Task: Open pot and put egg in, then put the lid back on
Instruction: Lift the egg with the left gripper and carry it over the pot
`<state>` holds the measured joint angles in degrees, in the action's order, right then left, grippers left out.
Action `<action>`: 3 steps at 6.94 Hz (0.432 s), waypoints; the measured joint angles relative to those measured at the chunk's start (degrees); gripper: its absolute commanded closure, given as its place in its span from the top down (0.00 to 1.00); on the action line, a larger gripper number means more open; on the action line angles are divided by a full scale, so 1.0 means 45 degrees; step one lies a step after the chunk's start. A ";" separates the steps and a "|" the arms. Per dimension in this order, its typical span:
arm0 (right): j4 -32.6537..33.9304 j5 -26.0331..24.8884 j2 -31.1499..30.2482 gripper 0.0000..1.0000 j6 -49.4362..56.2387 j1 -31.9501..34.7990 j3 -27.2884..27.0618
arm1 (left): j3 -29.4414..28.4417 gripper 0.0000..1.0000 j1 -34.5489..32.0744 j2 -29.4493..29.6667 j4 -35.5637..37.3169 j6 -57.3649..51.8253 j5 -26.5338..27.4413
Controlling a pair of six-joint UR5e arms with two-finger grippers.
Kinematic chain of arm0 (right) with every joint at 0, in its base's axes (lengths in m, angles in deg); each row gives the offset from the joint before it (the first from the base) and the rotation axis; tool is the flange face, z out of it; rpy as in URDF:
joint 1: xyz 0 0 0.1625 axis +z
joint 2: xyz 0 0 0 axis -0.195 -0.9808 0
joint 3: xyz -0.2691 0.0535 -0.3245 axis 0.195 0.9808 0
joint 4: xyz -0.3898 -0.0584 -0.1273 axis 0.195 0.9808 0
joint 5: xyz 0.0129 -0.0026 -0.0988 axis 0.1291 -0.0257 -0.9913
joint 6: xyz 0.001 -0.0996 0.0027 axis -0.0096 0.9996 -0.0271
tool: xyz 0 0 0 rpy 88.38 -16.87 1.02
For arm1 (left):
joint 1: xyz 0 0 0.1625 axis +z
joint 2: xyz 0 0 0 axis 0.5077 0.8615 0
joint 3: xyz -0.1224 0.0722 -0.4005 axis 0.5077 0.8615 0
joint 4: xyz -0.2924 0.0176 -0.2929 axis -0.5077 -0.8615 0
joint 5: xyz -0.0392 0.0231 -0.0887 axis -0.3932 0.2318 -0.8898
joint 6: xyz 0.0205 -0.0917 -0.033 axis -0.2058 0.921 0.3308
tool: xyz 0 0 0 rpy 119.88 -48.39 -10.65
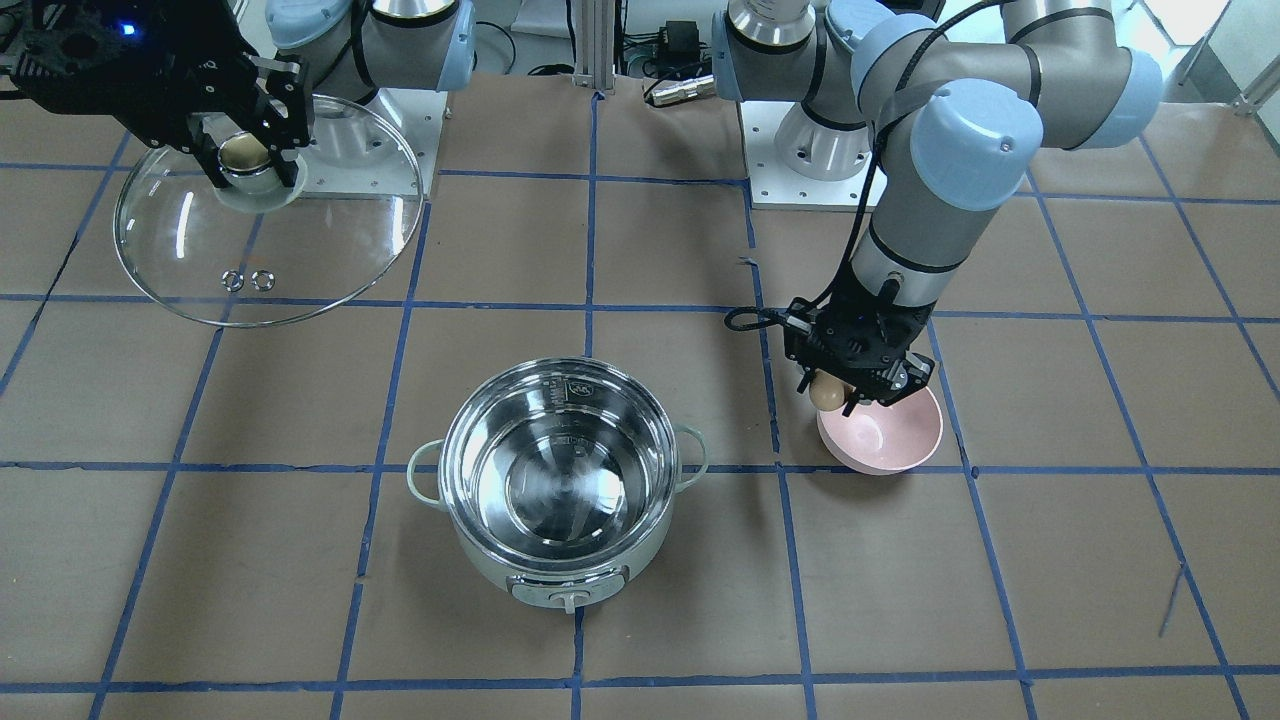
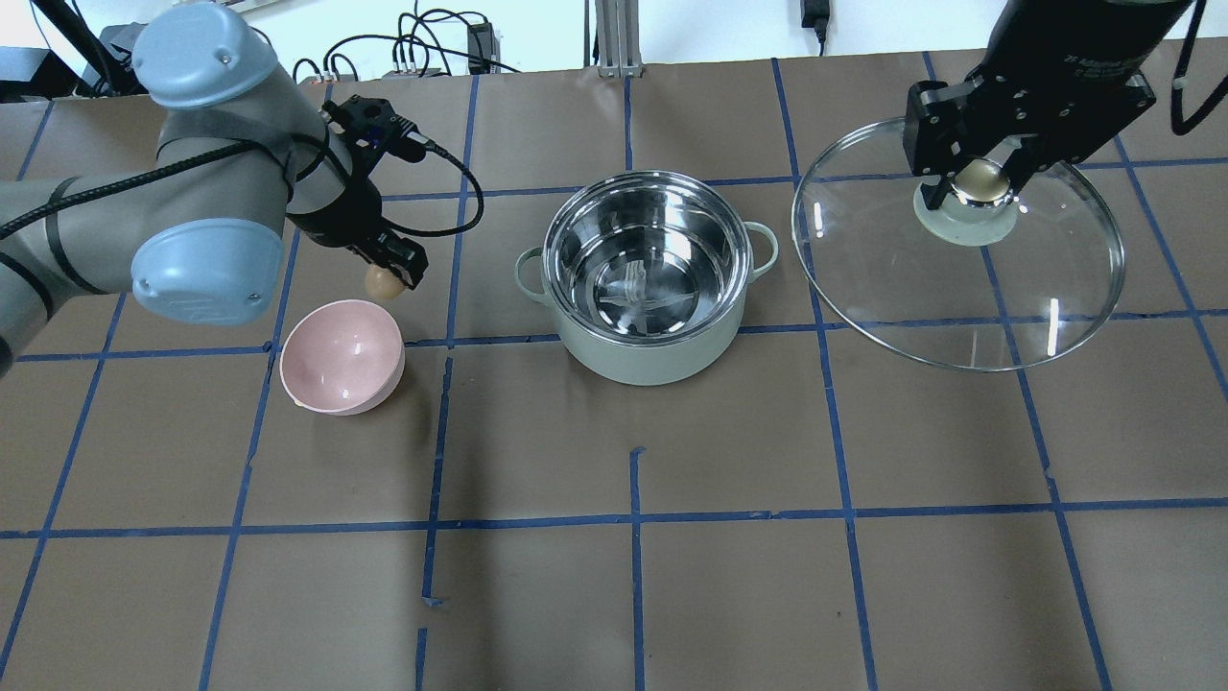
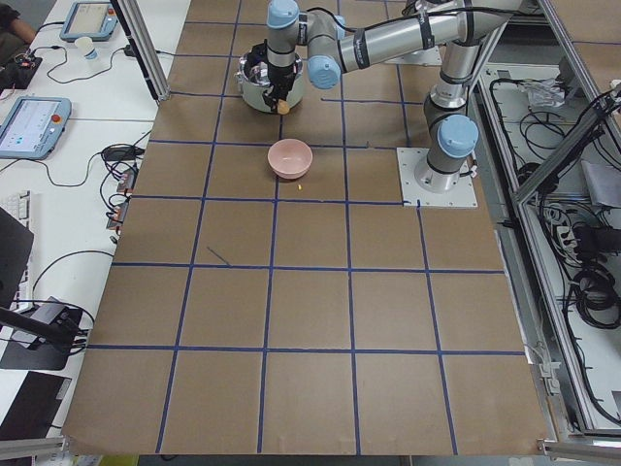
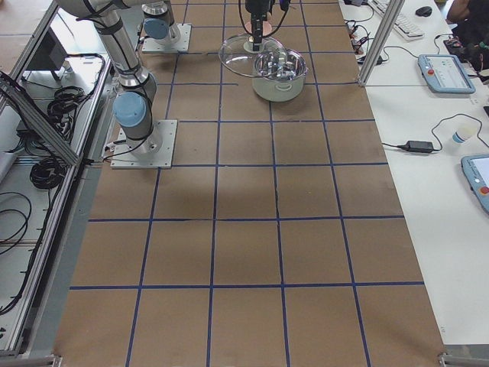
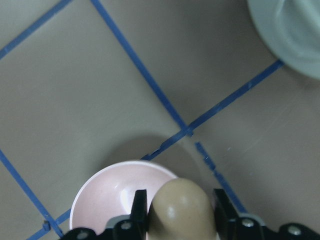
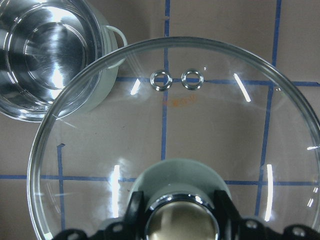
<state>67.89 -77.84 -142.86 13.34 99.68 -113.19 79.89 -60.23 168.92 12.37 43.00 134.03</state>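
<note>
Mint-green outside and steel within, the pot [image 2: 652, 360] stands open at mid-table. Beside it the left gripper [image 1: 830, 397] pinches the egg [image 1: 824, 391] over the pink bowl's [image 1: 890, 440] edge. Farthest back, the right gripper [image 1: 250, 165] clamps the lid [image 1: 330, 250] by its knob, lifted well clear of the pot.

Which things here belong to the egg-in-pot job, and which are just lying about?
Job: pot, open and empty; egg, in left gripper; lid, knob held by right gripper.
Lying about: pink bowl, empty.
</note>
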 measured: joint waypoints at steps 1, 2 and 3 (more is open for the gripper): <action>0.0000 0.0000 0.0000 0.08 0.0001 0.0004 0.0000 | -0.0615 0.13 -0.0533 0.0472 0.0216 0.1415 -0.0065; -0.0004 0.0001 0.0000 0.08 0.0001 0.0006 0.0000 | -0.1273 0.13 -0.1083 0.1028 0.0488 0.2824 -0.0078; -0.0013 0.0000 0.0000 0.08 0.0001 0.0012 0.0000 | -0.1816 0.13 -0.1618 0.1634 0.0762 0.4023 -0.0052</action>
<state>67.83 -77.84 -142.86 13.34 99.73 -113.19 71.72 -67.51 176.27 15.80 61.10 133.80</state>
